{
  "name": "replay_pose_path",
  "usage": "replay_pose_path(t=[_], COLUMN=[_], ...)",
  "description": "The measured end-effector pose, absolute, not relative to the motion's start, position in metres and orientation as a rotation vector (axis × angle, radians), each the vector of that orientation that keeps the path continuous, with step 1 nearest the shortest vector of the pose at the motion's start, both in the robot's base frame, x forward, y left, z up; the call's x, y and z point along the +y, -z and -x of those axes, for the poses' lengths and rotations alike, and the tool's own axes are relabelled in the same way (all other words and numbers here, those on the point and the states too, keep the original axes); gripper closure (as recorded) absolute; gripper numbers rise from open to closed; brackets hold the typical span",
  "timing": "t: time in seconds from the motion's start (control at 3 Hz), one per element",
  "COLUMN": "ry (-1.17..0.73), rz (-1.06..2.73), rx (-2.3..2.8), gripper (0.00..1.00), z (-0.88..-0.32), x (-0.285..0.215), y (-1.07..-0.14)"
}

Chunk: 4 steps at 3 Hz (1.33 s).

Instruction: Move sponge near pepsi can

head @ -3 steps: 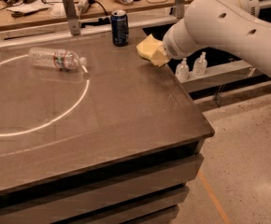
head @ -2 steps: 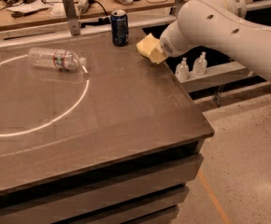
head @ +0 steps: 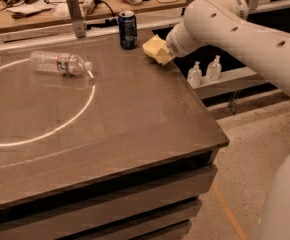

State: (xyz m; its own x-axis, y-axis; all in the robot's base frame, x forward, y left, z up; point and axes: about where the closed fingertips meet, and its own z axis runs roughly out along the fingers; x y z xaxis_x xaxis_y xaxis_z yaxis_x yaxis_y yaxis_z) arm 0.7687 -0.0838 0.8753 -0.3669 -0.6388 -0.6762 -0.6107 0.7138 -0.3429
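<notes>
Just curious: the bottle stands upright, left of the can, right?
No. The camera view shows the bottle lying on its side, left of the can. The end effector is at the sponge, right of the can.

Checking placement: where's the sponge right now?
In the camera view, the sponge is at the far right of the table, just right of the upright pepsi can, with the gripper against its right side.

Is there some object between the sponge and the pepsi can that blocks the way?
Nothing visible does. The sponge is at the gripper, close beside the pepsi can, with only bare table between them. The water bottle lies on the can's other side, out of the path.
</notes>
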Motion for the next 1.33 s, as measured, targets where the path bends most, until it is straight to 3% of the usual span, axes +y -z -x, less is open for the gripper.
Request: replay_pose_path(t=[0.33,0.67,1.33], ry=[0.001,-0.026,-0.052], rz=[0.969,0.985,0.990], rx=[2.068,2.060,2.057], gripper=[1.00,0.84,0.38], z=[-0.787,-0.803,-0.821], x=[-0.076,-0.069,-0.058], y=[-0.870,-0.865,-0.858])
